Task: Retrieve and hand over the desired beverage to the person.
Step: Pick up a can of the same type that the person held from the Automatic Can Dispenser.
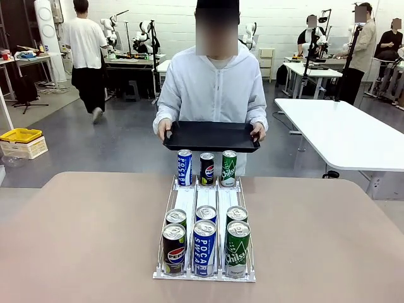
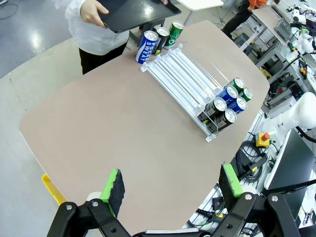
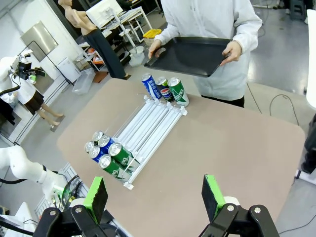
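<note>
DESK: What are the fingers doing?

PHOTOGRAPHER: Both pairs are spread wide and grasp nothing. From its own wrist, the left gripper (image 2: 173,185) hangs above the near edge of the brown table (image 2: 98,123). Its green-padded fingers (image 2: 114,190) are far apart and touch nothing. The right gripper (image 3: 154,193) is the same, with its fingers (image 3: 212,193) released, bare tabletop between them and no contact.

DESK: And the drinks?

PHOTOGRAPHER: All are in or just beyond the white wire rack (image 1: 187,199) at the middle of the table, well apart from both grippers. At the robot's end, the front row holds a Pepsi can (image 1: 173,247), a Pocari Sweat can (image 1: 204,247) and a green can (image 1: 237,248), side by side, one per lane. A second row (image 1: 206,213) of three sits directly behind, touching them. Just beyond the rack's far end, nearest the person, three more stand upright: a far blue can (image 1: 184,168), a far dark can (image 1: 207,168) and a far green can (image 1: 228,168). The lanes between the two groups are bare.

DESK: The person?

PHOTOGRAPHER: The person (image 1: 214,88), in a white hooded zip-up jacket, stands at the far side of the table. A black tray (image 1: 211,136) is held level at the waist, with a hand (image 1: 165,130) gripping each end. The tray sits just above and behind the three far cans, not touching them.
</note>
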Robot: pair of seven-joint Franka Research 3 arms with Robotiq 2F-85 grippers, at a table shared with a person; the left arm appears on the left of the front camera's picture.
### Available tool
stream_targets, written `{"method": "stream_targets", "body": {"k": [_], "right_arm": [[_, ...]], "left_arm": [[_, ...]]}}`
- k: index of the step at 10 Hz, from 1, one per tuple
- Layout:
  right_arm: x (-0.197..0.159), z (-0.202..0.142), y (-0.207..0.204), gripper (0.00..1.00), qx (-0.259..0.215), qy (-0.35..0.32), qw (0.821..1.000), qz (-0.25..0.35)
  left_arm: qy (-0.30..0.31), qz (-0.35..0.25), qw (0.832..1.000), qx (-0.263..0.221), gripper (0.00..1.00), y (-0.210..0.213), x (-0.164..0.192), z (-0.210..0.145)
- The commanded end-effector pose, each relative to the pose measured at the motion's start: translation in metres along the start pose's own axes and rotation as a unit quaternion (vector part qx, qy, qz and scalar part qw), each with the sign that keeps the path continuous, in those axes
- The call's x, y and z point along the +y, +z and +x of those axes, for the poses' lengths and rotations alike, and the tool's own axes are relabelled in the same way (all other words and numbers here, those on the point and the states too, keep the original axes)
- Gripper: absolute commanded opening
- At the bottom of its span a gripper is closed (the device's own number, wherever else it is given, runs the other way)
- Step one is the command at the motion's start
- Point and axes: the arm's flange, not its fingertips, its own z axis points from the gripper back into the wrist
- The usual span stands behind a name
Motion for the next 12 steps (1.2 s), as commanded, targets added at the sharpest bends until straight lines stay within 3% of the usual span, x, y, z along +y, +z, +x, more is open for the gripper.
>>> {"method": "stream_targets", "body": {"k": [1, 2, 3, 5, 8, 10, 12], "right_arm": [[-0.002, 0.004, 0.000, 1.00, -0.006, 0.007, 1.000, 0.011], [-0.002, 0.004, 0.000, 1.00, -0.006, 0.007, 1.000, 0.011], [-0.002, 0.004, 0.000, 1.00, -0.006, 0.007, 1.000, 0.011], [-0.002, 0.004, 0.000, 1.00, -0.006, 0.007, 1.000, 0.011], [-0.002, 0.004, 0.000, 1.00, -0.006, 0.007, 1.000, 0.011], [-0.002, 0.004, 0.000, 1.00, -0.006, 0.007, 1.000, 0.011], [-0.002, 0.004, 0.000, 1.00, -0.006, 0.007, 1.000, 0.011]], "left_arm": [[-0.012, -0.008, 1.000, -0.008, 1.00, 0.002, 0.001, 0.001], [0.000, 0.000, 1.000, 0.000, 1.00, 0.000, 0.000, 0.000], [-0.033, -0.006, 0.999, 0.035, 1.00, -0.022, -0.026, 0.016], [-0.063, 0.031, 0.989, 0.127, 1.00, -0.076, -0.120, 0.058], [-0.005, 0.143, 0.954, 0.265, 1.00, -0.154, -0.231, 0.091], [0.046, 0.183, 0.933, 0.306, 1.00, -0.212, -0.293, 0.086], [0.081, 0.248, 0.922, 0.285, 1.00, -0.267, -0.322, 0.070]]}}
